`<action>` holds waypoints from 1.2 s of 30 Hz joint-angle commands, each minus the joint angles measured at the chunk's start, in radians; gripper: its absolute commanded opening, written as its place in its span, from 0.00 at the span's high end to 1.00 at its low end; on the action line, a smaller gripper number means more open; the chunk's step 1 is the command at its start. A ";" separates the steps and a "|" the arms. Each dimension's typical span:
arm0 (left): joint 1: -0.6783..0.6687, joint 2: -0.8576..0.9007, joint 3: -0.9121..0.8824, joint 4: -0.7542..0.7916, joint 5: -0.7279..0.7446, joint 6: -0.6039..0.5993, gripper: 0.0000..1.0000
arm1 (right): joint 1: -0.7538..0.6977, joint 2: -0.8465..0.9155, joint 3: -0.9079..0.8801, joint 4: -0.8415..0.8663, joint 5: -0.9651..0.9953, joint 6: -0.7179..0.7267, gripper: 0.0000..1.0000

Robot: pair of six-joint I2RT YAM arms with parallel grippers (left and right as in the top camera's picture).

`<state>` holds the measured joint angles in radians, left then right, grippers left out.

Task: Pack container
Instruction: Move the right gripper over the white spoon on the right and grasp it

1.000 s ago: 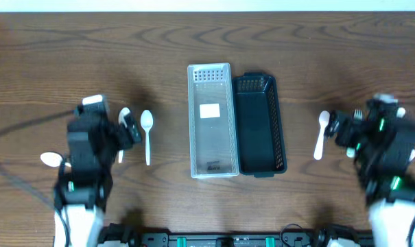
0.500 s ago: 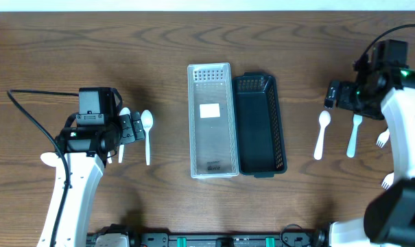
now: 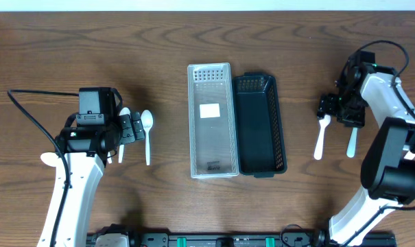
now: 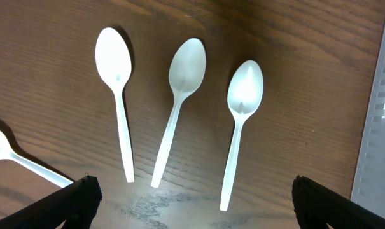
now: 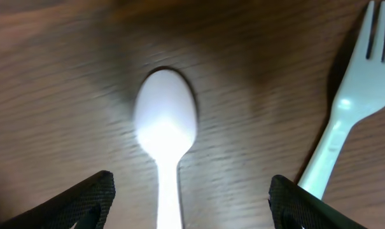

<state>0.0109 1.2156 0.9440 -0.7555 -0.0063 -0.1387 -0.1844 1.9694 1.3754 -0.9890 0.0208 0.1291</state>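
A grey plastic container [image 3: 209, 144] and a black basket [image 3: 260, 134] stand side by side mid-table. My left gripper [image 3: 128, 128] is open and empty over white spoons; one spoon [image 3: 147, 134] lies just right of it. In the left wrist view three spoons [image 4: 119, 95] [image 4: 179, 95] [image 4: 240, 121] lie ahead of the open fingers [image 4: 192, 203]. My right gripper [image 3: 339, 110] is open above a white spoon [image 3: 321, 137] and a white fork [image 3: 352, 140]. In the right wrist view the spoon [image 5: 165, 127] lies between the open fingers [image 5: 189, 203], with the fork [image 5: 351, 108] to the right.
Another white spoon [image 3: 51, 159] lies at the far left, also in the left wrist view [image 4: 7, 156]. The grey container's edge [image 4: 380, 114] shows at the right of the left wrist view. The table is dark wood.
My right gripper has moved down and left to hover over the spoon and fork. My left arm reached its spot half a second ago and has stayed still since.
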 commanded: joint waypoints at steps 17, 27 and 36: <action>-0.004 0.000 0.023 -0.003 -0.004 -0.013 0.02 | 0.063 0.047 0.018 0.077 0.058 0.039 0.18; -0.004 0.000 0.023 -0.003 -0.005 -0.013 0.02 | 0.067 0.065 0.014 0.092 0.058 0.042 0.18; -0.004 0.000 0.023 -0.003 -0.005 -0.013 0.02 | 0.067 0.135 0.014 0.092 0.050 0.042 0.16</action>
<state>0.0109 1.2156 0.9440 -0.7559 -0.0063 -0.1387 -0.1253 2.0590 1.3918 -0.9005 0.0582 0.1570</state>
